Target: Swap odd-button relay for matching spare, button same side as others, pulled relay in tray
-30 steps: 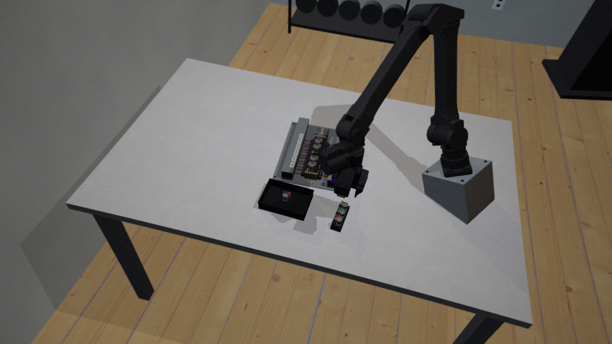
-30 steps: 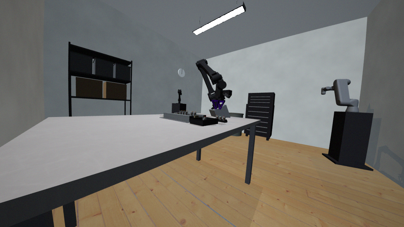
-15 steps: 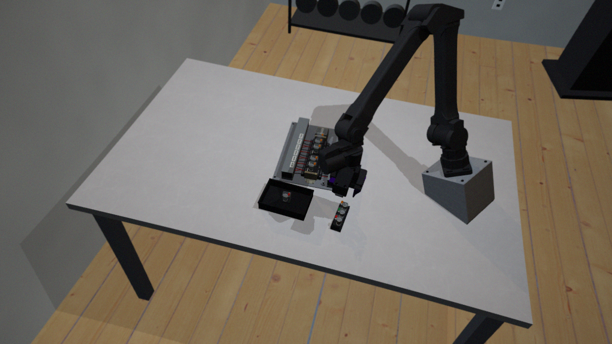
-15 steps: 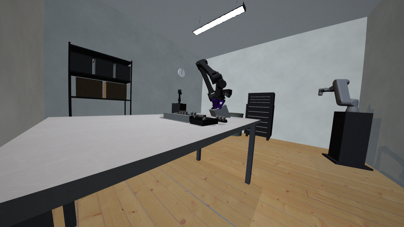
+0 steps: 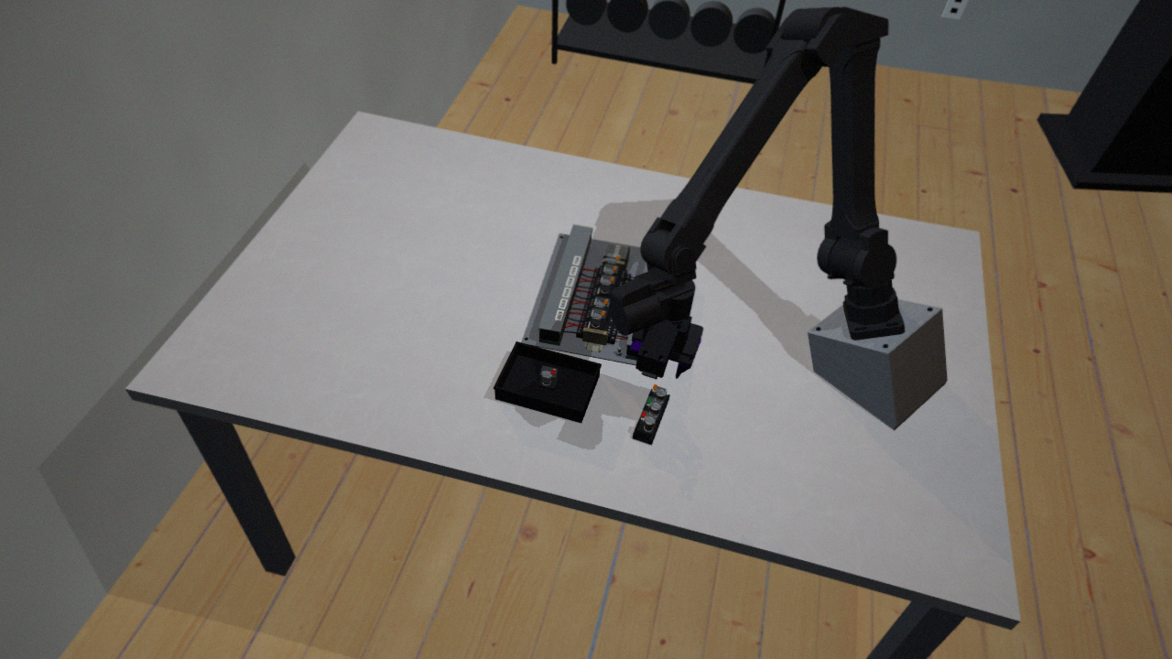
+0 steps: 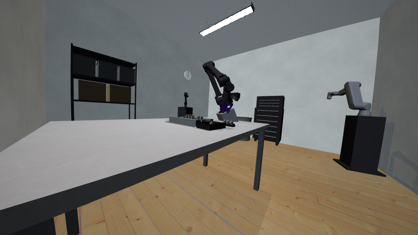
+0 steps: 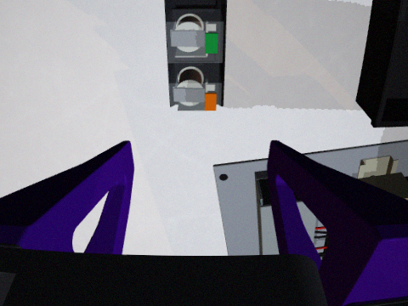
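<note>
The hand [image 5: 665,375] [image 6: 225,112] [image 7: 200,154] is open, with its purple fingers well apart and nothing between them. It hangs above the surface [image 5: 328,286] [image 6: 117,146] [image 7: 64,85], beyond the orange-button end of the rack [image 5: 643,437] [image 7: 195,4] in the wrist view, touching neither rack nor spares

The rack stands on the surface near the tray [image 5: 537,403] [image 6: 209,126] [image 7: 388,59] and carries three spares in a line: the orange spare [image 5: 658,392] [image 7: 189,93] at the end nearest the hand, the green spare [image 5: 655,406] [image 7: 189,40] in the middle and the red spare [image 5: 648,423] at the far end. The orange one matches the orange buttons of the relays [image 5: 601,302] in the row on the panel [image 5: 545,282] [image 7: 238,204]; a gap shows partway along that row

The pulled relay [image 5: 547,376] [image 6: 211,122], with a red button, lies inside the tray, apart from its walls. The tray sits just beside the panel

Along the panel's grey duct [image 5: 580,237] [image 6: 184,120] runs a line of six small white labels [image 5: 566,292], each with a dark mark too small to read. Thin red wires [image 5: 573,323] [image 7: 320,229] show between duct and sockets. The wall clock [image 6: 187,75] has a pale face, its markings unreadable. No brand name is legible on the arm [image 5: 851,131] [image 6: 214,72]

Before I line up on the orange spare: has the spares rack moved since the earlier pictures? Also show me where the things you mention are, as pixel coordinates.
No; in the top view the spares rack [image 5: 644,437] [image 7: 171,68] keeps its place beside the tray [image 5: 540,407] [image 6: 204,126] [image 7: 365,89].
</note>
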`<state>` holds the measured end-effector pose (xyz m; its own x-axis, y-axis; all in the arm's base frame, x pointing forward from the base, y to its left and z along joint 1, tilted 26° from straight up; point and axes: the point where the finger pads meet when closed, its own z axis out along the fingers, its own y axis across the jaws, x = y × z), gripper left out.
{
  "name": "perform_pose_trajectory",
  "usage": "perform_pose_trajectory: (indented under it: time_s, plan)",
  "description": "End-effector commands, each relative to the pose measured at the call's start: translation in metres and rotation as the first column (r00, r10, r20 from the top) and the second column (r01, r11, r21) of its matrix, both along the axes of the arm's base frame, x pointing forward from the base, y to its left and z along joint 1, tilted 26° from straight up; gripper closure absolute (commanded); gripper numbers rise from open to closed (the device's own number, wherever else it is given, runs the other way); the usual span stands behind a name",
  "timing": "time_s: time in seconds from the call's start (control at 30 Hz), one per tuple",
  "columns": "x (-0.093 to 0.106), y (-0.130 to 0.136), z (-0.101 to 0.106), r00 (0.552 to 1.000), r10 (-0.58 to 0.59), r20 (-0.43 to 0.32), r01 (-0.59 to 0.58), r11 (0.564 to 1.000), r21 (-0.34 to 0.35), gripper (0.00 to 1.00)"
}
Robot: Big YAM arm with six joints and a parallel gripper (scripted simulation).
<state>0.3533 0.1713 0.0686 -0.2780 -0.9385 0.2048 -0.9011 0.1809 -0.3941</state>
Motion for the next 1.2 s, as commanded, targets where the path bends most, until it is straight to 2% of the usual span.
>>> perform_pose_trajectory:
  time_s: [0.0,0.8,1.17]
  plan:
    - [0.0,-0.001,0.001,1.0,0.008,-0.011,-0.008,1.0,-0.006,0.41]
    - [-0.001,-0.001,0.001,1.0,0.009,-0.004,-0.009,1.0,0.0,0.41]
    - [0.006,0.005,0.011,1.0,0.009,0.03,-0.009,1.0,0.025,0.41]
